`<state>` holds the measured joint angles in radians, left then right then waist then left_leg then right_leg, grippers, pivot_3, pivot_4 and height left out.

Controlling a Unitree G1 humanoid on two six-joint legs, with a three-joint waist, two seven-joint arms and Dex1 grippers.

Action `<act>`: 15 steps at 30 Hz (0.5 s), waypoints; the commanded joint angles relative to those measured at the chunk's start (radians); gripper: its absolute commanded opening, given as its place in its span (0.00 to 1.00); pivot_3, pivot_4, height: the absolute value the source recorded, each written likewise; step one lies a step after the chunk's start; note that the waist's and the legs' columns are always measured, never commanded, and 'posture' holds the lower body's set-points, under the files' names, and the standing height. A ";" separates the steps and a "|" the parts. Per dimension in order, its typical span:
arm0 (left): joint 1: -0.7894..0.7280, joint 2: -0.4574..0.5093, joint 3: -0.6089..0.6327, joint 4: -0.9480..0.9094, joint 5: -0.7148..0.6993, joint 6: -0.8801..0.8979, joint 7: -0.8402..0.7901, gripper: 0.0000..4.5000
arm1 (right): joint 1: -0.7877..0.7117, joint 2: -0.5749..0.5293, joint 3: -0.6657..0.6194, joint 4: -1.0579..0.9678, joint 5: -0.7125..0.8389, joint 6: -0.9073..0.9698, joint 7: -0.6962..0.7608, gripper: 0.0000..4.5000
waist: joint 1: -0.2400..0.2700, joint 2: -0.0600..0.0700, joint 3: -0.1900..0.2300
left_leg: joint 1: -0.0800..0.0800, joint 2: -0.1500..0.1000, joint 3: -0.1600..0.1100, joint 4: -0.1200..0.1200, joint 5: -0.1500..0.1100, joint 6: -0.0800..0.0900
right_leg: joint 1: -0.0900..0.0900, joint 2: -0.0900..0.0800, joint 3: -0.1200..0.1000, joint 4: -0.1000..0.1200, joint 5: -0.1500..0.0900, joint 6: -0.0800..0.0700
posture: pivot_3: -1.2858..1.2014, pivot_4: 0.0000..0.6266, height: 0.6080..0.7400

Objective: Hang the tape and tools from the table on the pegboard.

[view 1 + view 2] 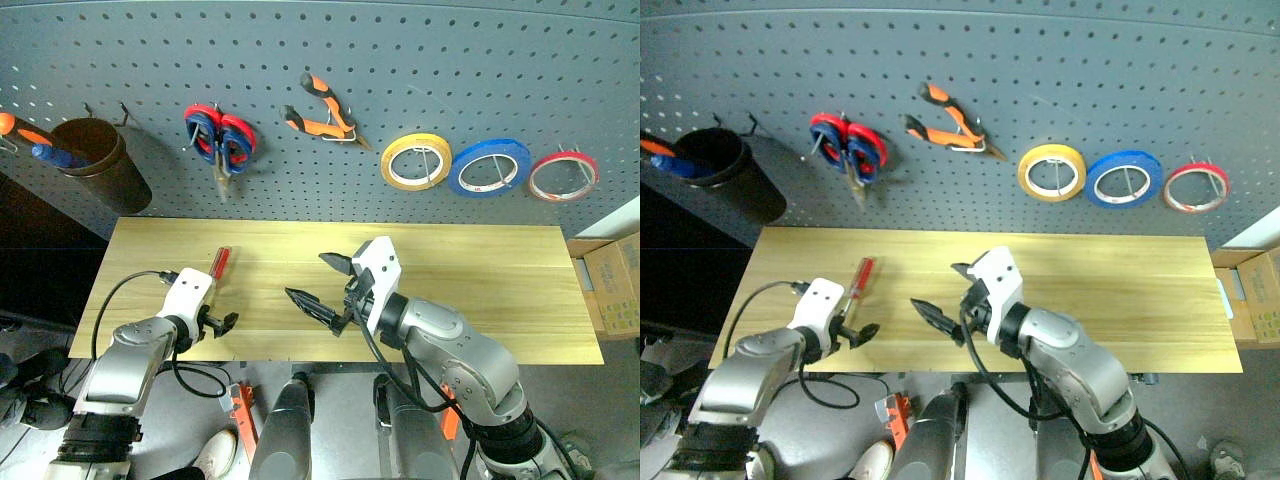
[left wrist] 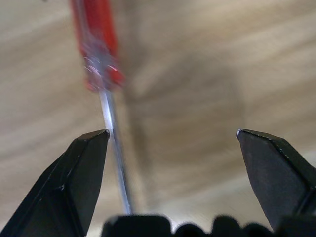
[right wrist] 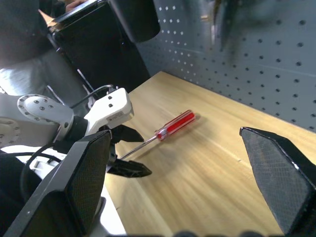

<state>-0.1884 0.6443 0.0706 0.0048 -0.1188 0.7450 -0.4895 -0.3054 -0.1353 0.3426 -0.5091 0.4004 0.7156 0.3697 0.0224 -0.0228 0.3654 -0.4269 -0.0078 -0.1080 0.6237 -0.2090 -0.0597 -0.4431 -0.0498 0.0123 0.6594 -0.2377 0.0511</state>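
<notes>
Red-handled screwdriver (image 1: 221, 263): last task item lying on the bench (image 1: 480, 290); it rests flat, handle toward the pegboard (image 1: 420, 90), bare steel shaft pointing back at the robot, so the thin end is what meets the left jaws first.
Left gripper (image 2: 173, 140): jaws spread wide and holding nothing. In the left wrist view the shaft runs up just inside one fingertip (image 2: 94, 148), with the handle farther out beyond the tips. Judged as an approach to pick it up; the shaft sits off-centre, so the jaws likely need to shift sideways before they close.
Right gripper (image 1: 318, 283): jaws also wide apart and empty, held above the middle of the bench, well clear of the screwdriver. It appears parked so as not to crowd the left arm.
Already hung: pliers (image 1: 322, 110) with orange-and-black handles sit on a hook well beyond the right jaws; the red-rimmed tape (image 1: 563, 175) hangs farthest off to that arm's outer side, past the blue roll (image 1: 489, 166) and the yellow roll (image 1: 416, 162).
Other pegboard items: red-handled scissors (image 1: 220, 138) hang up beyond the left jaws, with a dark cup (image 1: 98, 162) further to that arm's outer side.
Progress: by the look of the bench, only the screwdriver remains to be lifted and hung.
Risk: a slim round shaft may roll or slip if pinched near the tip.
</notes>
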 commanded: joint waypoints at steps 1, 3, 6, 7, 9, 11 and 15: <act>-0.046 0.002 -0.002 0.062 0.030 -0.049 0.022 0.99 | 0.000 0.008 -0.002 -0.058 0.021 0.001 0.003 1.00 | 0.000 0.000 0.000 | 0.000 0.000 0.000 0.000 0.000 0.000 | 0.000 0.000 0.000 0.000 0.000 0.000 | 0.57 0.63 1.00; -0.077 -0.008 -0.010 0.104 0.040 -0.066 0.029 0.99 | 0.007 0.006 -0.002 -0.068 0.023 0.005 -0.001 1.00 | 0.000 0.000 0.000 | -0.001 0.000 0.000 0.000 0.000 0.000 | 0.000 0.000 0.000 0.000 0.000 0.000 | 0.57 0.63 1.00; -0.118 -0.026 -0.018 0.162 0.052 -0.095 0.041 0.99 | 0.015 0.004 0.002 -0.081 0.022 0.012 -0.007 1.00 | -0.001 0.000 0.000 | -0.001 0.000 0.000 0.000 0.000 -0.001 | -0.001 0.000 0.000 0.000 0.000 0.000 | 0.57 0.62 1.00; -0.129 -0.031 -0.022 0.178 0.057 -0.105 0.042 0.99 | 0.017 0.004 0.002 -0.084 0.021 0.014 -0.009 1.00 | -0.001 0.000 0.000 | -0.002 0.000 0.000 0.000 0.000 -0.001 | -0.001 0.000 0.000 0.000 0.000 0.000 | 0.57 0.62 1.00; -0.152 -0.041 -0.030 0.213 0.064 -0.123 0.046 0.99 | 0.019 0.003 -0.001 -0.091 0.021 0.019 -0.012 1.00 | -0.003 0.000 0.000 | -0.002 0.000 0.000 0.000 0.000 -0.001 | -0.002 0.000 0.000 0.000 0.000 0.000 | 0.57 0.62 1.00; -0.171 -0.051 -0.037 0.249 0.072 -0.142 0.048 0.99 | 0.022 0.000 -0.005 -0.096 0.023 0.023 -0.013 1.00 | -0.003 0.000 0.000 | -0.003 0.000 0.000 0.001 0.000 -0.001 | -0.002 0.000 0.000 0.000 0.000 0.000 | 0.56 0.62 1.00; -0.207 -0.065 -0.045 0.327 0.082 -0.175 0.058 0.99 | 0.033 -0.006 -0.009 -0.111 0.026 0.036 -0.021 1.00 | -0.006 0.000 0.000 | -0.003 0.000 0.000 0.001 0.000 -0.001 | -0.002 0.000 0.000 0.001 0.000 0.000 | 0.56 0.63 1.00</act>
<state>-0.3954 0.5844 0.0331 0.2962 -0.0585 0.5905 -0.4445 -0.2846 -0.1440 0.3363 -0.5659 0.4090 0.7522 0.3495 0.0168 -0.0232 0.3651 -0.4300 -0.0079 -0.1082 0.6252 -0.2092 -0.0606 -0.4457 -0.0493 0.0120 0.6606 -0.2374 0.0515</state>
